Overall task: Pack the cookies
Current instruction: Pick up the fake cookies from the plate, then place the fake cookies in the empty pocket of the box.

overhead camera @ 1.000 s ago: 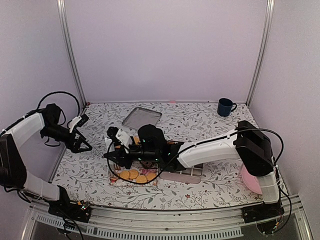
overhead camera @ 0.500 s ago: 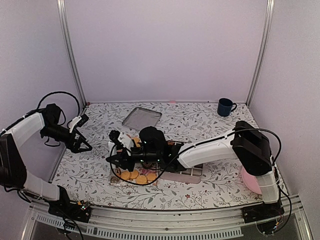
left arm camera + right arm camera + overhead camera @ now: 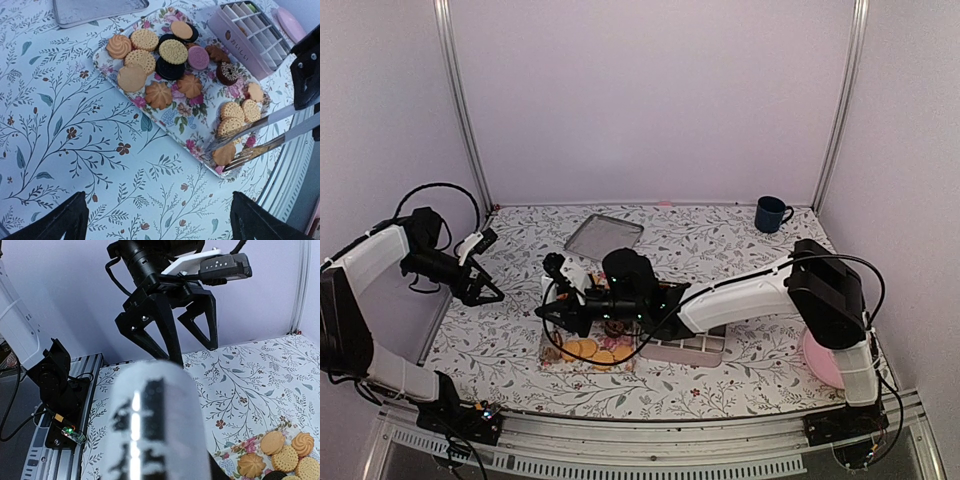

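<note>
Floral worktop (image 3: 75,125) carries a flowered tray (image 3: 172,117) with the cookies (image 3: 160,55) spread on it, ahead of the left jaws, which gape wide, holding nothing. Right jaws clamp metal tongs (image 3: 270,125), whose tips straddle one golden cookie (image 3: 223,154) at the tray end beyond them.

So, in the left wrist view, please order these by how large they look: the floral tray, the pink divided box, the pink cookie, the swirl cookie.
1. floral tray
2. pink divided box
3. pink cookie and swirl cookie: about alike, so not ranked.
</note>
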{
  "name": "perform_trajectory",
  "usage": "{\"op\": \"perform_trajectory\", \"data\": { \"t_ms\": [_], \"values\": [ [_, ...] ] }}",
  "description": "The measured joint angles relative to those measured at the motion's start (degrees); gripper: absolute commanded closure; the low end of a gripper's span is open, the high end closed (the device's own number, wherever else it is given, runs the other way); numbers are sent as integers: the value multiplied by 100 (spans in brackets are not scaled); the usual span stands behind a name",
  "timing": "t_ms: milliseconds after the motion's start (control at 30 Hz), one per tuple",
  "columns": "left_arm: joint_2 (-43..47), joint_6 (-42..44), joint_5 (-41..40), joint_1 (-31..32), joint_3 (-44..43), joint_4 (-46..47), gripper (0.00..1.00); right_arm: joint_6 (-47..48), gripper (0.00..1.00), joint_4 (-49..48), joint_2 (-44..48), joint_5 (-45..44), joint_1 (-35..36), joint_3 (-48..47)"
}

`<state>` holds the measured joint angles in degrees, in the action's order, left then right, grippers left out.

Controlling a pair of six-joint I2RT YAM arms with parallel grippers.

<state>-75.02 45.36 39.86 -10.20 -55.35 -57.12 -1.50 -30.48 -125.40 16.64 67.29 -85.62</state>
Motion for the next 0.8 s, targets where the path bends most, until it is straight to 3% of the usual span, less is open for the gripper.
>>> {"op": "perform_trajectory", "data": {
  "t_ms": [400,800],
  "values": [
    [0,-20,-109,0,2,96,3,-72,100,2,861,-520,-317,415],
    [-142,15,-186,0,2,221,4,-42,100,275,3034,-1849,-732,2472]
  ]
}}
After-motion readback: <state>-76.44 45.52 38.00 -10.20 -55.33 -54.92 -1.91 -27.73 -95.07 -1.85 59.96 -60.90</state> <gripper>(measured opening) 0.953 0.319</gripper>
